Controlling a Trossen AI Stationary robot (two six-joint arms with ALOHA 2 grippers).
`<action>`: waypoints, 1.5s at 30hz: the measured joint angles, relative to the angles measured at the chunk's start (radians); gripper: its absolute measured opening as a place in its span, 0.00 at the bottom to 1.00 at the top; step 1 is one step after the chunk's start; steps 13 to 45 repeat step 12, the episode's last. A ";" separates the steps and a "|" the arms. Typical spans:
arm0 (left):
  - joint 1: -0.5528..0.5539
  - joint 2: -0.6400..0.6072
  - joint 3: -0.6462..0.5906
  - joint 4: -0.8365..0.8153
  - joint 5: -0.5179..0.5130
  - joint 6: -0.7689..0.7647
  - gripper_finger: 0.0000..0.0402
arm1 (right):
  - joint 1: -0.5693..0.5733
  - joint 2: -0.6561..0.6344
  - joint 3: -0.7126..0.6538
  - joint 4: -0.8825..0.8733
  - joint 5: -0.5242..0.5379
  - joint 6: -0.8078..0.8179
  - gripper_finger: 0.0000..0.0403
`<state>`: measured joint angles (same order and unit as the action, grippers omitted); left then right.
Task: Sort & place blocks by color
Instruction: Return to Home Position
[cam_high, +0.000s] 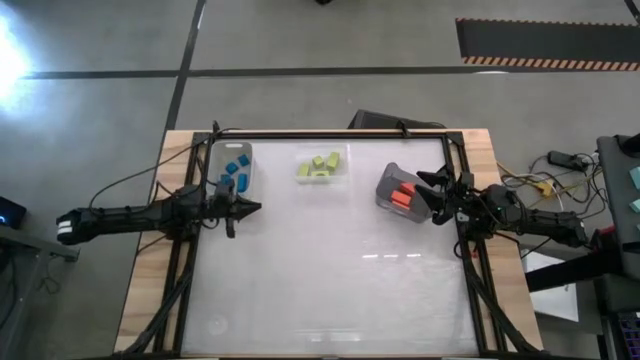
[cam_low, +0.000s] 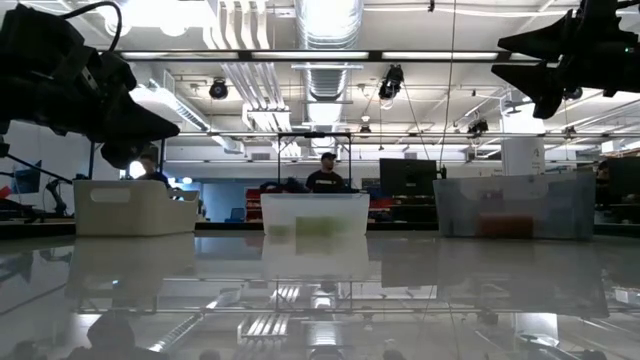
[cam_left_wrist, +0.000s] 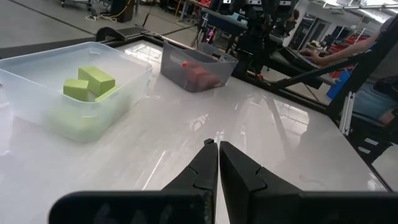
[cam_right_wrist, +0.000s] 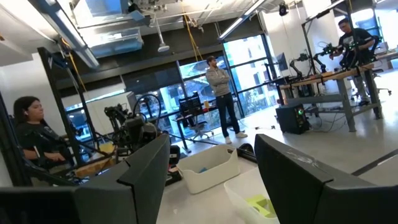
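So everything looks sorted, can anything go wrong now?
Two things, perhaps. The right gripper, open, sits right beside the grey bin of red-orange blocks, which lies askew; pulling back could nudge it. The left gripper, shut, hangs near the white bin of blue blocks and might clip it.

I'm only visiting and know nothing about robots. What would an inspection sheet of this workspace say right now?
Surface: white glossy table, no loose blocks seen.
Job's things: blue blocks in the left bin; green blocks in the clear middle bin; red-orange blocks in the grey bin.
Clutter: nothing seen.
End effectors: left end effector shut, beside the left bin; right end effector open, raised by the grey bin.
Cables: cables on the floor right of the table.
Surroundings: workshop, with people beyond the table.
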<state>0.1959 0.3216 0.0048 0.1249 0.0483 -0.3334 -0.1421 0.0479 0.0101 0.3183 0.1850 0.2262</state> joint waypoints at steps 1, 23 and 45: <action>0.000 0.001 0.000 0.000 0.000 0.000 0.00 | 0.000 0.000 0.000 0.000 0.000 0.000 0.56; 0.000 0.006 0.000 0.000 0.000 0.000 0.00 | 0.000 0.000 0.000 0.000 0.000 0.001 0.56; 0.000 0.006 0.000 0.000 0.000 0.000 0.00 | 0.000 0.000 0.000 0.000 0.000 0.001 0.56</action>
